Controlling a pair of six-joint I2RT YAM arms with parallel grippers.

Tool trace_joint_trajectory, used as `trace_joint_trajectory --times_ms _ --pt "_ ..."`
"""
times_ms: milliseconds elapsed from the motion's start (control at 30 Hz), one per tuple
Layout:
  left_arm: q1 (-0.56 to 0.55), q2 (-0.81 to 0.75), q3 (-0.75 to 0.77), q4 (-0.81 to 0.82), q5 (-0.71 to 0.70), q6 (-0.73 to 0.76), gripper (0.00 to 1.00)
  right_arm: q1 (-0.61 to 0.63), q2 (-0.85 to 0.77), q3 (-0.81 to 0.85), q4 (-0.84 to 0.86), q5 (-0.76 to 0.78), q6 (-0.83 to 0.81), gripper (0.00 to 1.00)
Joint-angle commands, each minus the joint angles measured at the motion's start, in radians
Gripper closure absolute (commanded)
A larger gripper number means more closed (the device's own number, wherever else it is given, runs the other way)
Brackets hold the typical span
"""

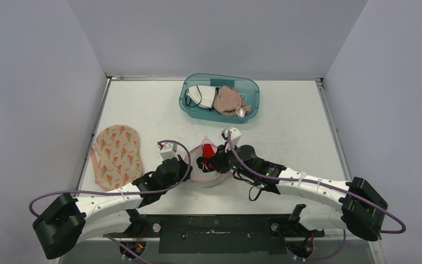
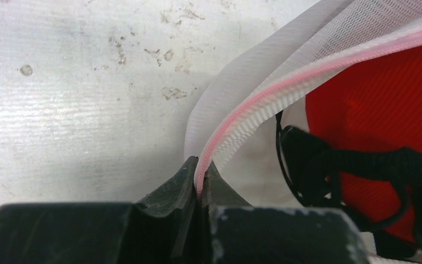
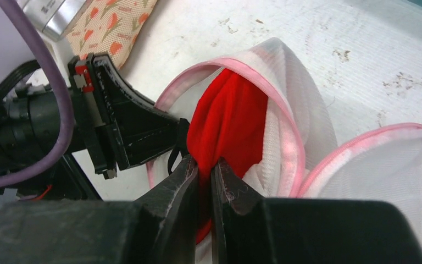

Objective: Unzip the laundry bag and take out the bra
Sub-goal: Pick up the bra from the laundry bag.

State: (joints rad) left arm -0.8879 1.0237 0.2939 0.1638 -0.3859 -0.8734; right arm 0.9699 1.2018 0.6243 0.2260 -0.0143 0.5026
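— Scuffed white table (image 1: 307,137), grey walls on three sides. What are the two arms doing at the near middle?

— Sharing one job. The left gripper (image 2: 199,176) is pinched tight on the pink zip edge (image 2: 253,104) of the mesh laundry bag (image 3: 286,93). I'd say that anchors it, so the bag does not travel with the pull.

— And the other?

— The right gripper (image 3: 204,168), jaws narrowed to a slit, nips a fold of the red bra (image 3: 231,121). The bra rises out of the bag's open mouth, between the two grippers. A black strap (image 2: 362,159) lies across the red cloth.

— So the zip is done?

— Open enough to show the cup, by the look of it. The bra is not yet clear of the bag.

— Count it for me.

— Two arms, two grippers, one bag, one red bra. Off to the left, well apart from the grip, one floral fabric piece (image 1: 117,155) lies flat. At the far edge sits one teal basket (image 1: 255,96) holding a white garment (image 1: 200,96) and a beige one (image 1: 228,100). Whether more lies beneath them I cannot tell.
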Motion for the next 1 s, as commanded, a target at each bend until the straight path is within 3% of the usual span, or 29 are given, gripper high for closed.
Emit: trace_joint_trajectory --times_ms 0,300,600,833,967 --pt "0.006 0.010 0.092 0.000 -0.002 0.057 1.00 -0.010 0.012 0.023 0.089 -0.143 -0.066 0.95" --pt "0.030 0.067 0.186 0.011 0.027 0.101 1.00 -0.003 0.060 -0.013 0.067 -0.264 -0.107 0.95" --pt "0.053 0.153 0.132 0.058 0.053 0.075 1.00 -0.008 -0.073 -0.064 0.087 -0.138 -0.127 0.95" --pt "0.057 0.137 0.068 0.151 0.106 0.046 1.00 -0.017 -0.061 -0.098 0.079 -0.083 -0.112 0.95" --pt "0.051 0.146 0.058 0.218 0.176 0.049 1.00 -0.017 -0.050 -0.111 0.091 -0.084 -0.089 0.84"
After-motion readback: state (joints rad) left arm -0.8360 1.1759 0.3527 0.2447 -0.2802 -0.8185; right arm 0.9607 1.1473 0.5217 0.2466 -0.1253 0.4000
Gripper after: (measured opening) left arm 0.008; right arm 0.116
